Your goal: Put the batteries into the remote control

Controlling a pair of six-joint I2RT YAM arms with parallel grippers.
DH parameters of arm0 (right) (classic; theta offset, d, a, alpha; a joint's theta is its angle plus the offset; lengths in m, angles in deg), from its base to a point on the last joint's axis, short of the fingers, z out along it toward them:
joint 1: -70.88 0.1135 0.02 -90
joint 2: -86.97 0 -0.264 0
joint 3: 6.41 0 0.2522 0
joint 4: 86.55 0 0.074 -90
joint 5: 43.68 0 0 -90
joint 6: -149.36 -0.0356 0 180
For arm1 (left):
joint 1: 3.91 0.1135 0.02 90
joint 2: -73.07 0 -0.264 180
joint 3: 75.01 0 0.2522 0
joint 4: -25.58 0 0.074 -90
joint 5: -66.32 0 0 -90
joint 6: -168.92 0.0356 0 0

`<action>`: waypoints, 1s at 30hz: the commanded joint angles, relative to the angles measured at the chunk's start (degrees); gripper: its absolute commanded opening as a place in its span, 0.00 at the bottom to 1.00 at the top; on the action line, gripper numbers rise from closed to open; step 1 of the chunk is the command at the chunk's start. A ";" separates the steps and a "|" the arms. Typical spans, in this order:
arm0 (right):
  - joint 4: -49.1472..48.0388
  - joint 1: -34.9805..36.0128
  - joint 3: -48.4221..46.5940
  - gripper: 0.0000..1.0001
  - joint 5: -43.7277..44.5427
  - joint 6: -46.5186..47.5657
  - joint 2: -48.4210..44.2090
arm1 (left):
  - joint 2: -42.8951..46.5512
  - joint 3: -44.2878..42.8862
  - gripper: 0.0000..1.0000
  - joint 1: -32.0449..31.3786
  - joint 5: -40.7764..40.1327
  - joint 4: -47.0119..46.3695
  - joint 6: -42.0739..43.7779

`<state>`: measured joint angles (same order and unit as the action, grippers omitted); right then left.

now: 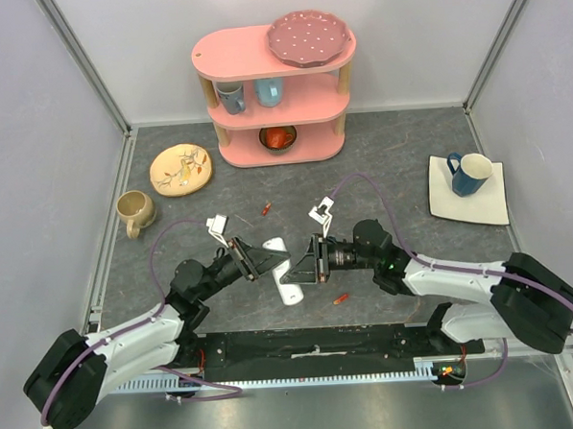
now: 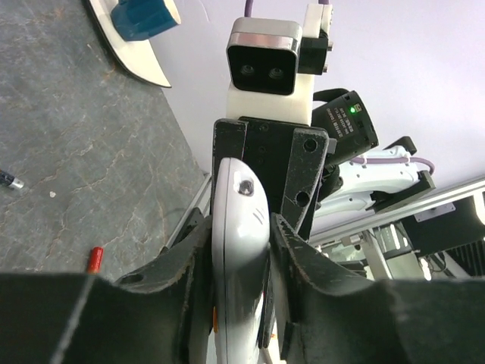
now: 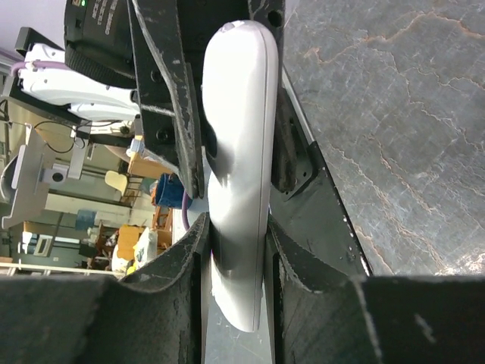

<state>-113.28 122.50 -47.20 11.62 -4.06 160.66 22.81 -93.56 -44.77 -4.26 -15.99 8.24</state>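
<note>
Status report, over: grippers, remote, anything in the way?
Left gripper opening around remote control. Right gripper shut on it. Two orange-red batteries loose on table. Grippers nose to nose.

The white remote control point(image 3: 239, 167) ran up the middle of the view. The right gripper point(image 3: 236, 235) pressed on its lower part from both sides. The left gripper point(image 3: 241, 178) was opening around it higher up. The grey table point(image 3: 394, 114) showed on the right.
</note>
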 commanded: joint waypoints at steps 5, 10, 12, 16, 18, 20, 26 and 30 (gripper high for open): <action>14.63 0.24 -3.90 0.00 -0.99 10.94 -9.61 | 2.53 -4.52 0.95 -0.01 -0.33 5.75 3.09; 46.30 -0.55 -13.20 0.00 15.53 27.31 -14.53 | 8.58 -4.25 0.96 1.92 -4.38 14.42 2.73; 65.39 -0.55 -21.81 0.00 30.05 32.46 -13.93 | 15.06 -4.52 0.97 3.42 -8.59 21.01 4.22; 85.63 -0.55 -34.81 0.00 66.61 37.65 -4.30 | 23.35 -7.50 0.98 3.77 -17.20 43.74 12.91; 92.77 -0.81 -37.65 0.00 83.42 38.63 0.55 | 24.59 -10.13 0.98 3.77 -18.71 49.86 16.26; 94.62 -2.04 -39.68 0.00 91.86 40.47 6.88 | 25.38 -11.45 0.99 3.77 -18.89 54.95 17.41; 89.65 -12.40 -40.13 0.00 89.28 40.92 15.95 | 30.47 -9.71 0.94 3.77 -18.02 60.51 17.06; 85.32 -20.40 -39.16 0.00 83.31 40.13 21.12 | 32.68 -7.77 0.90 3.77 -17.49 60.42 17.41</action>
<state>-24.87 107.46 -86.19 93.08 35.87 179.55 53.62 -102.46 -41.21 -20.83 41.41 22.45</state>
